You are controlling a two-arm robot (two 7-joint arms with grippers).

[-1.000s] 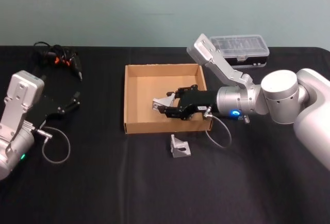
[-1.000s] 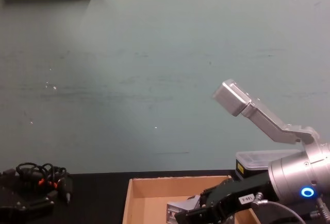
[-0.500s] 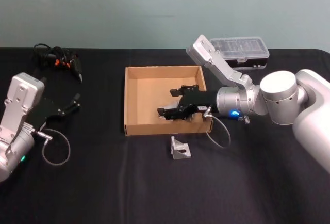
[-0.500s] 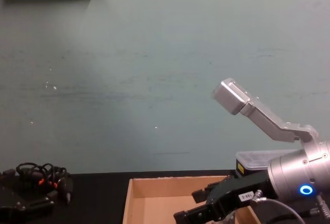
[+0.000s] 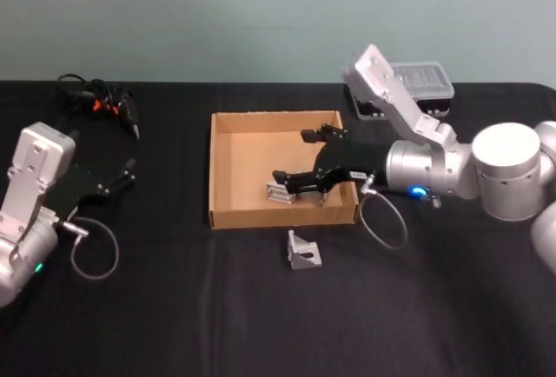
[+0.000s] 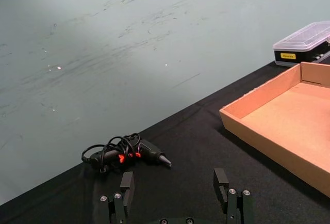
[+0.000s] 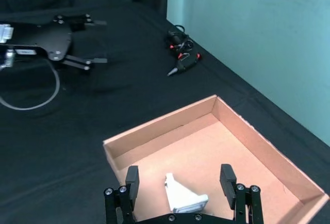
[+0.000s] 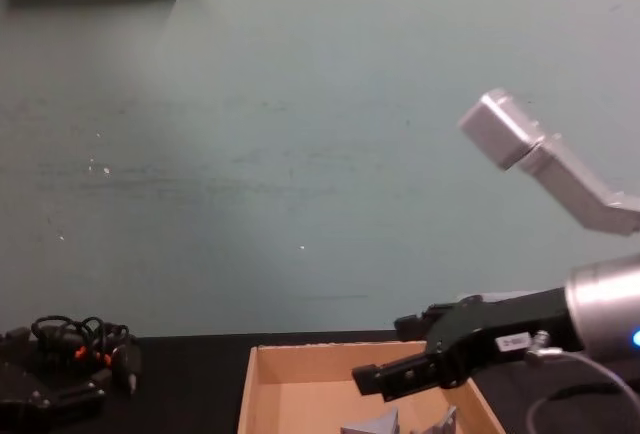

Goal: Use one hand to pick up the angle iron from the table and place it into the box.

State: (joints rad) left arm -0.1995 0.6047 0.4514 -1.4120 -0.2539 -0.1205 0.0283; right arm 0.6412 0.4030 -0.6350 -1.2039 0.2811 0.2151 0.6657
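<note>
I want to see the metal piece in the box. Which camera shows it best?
The right wrist view: the angle iron lies close and large on the box floor, between the right gripper's open fingers. The head view shows it small; the chest view catches its top at the frame's edge.

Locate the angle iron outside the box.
Head view: the angle iron sits on the table, just before the near wall of the box, toward its right end.

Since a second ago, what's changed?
The right gripper lowered the angle iron into the box, opened and let it go, then rose. It now lies on the box floor. The second angle iron on the table and the parked left gripper stayed put.
</note>
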